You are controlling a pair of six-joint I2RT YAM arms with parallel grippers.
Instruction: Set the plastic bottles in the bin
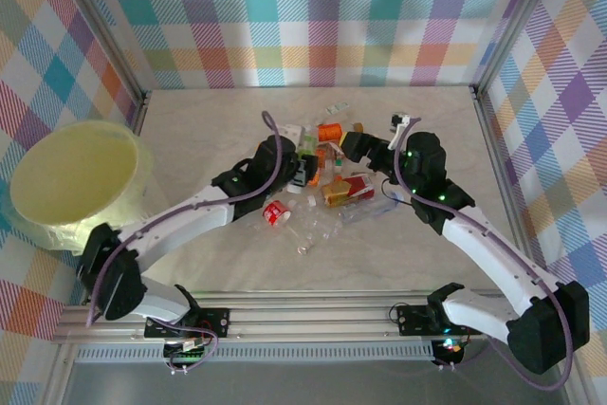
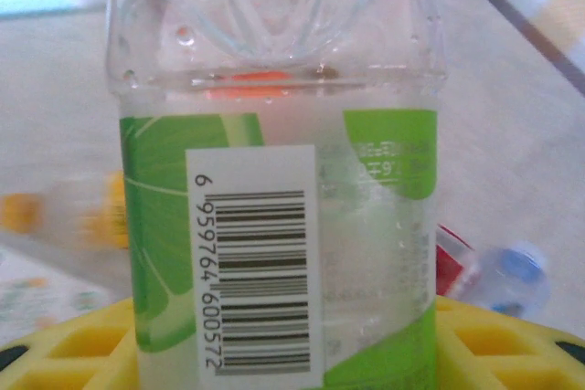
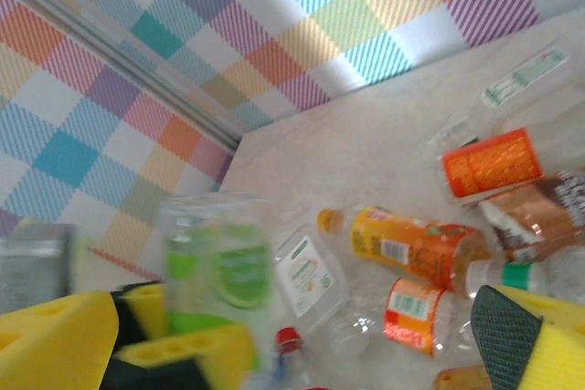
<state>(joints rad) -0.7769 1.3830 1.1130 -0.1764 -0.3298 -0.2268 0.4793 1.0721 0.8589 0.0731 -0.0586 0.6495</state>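
Observation:
A clear plastic bottle with a green label and a barcode (image 2: 274, 226) stands upright between the yellow pads (image 2: 73, 344) of my left gripper (image 2: 283, 358), which is closing on it. From above, that gripper (image 1: 304, 170) sits at the left side of the pile of plastic bottles (image 1: 332, 187), far right of the pale yellow bin (image 1: 71, 177). My right gripper (image 1: 354, 147) is just right of it, open, with nothing between its fingers (image 3: 526, 340). In the right wrist view the green-labelled bottle (image 3: 215, 258) looks blurred.
Loose bottles lie on the table: an orange-labelled one (image 3: 416, 244), an orange container (image 3: 489, 163), a clear flat one with a white label (image 3: 311, 280) and a red-labelled one (image 1: 275, 213). Plaid walls enclose the table on three sides.

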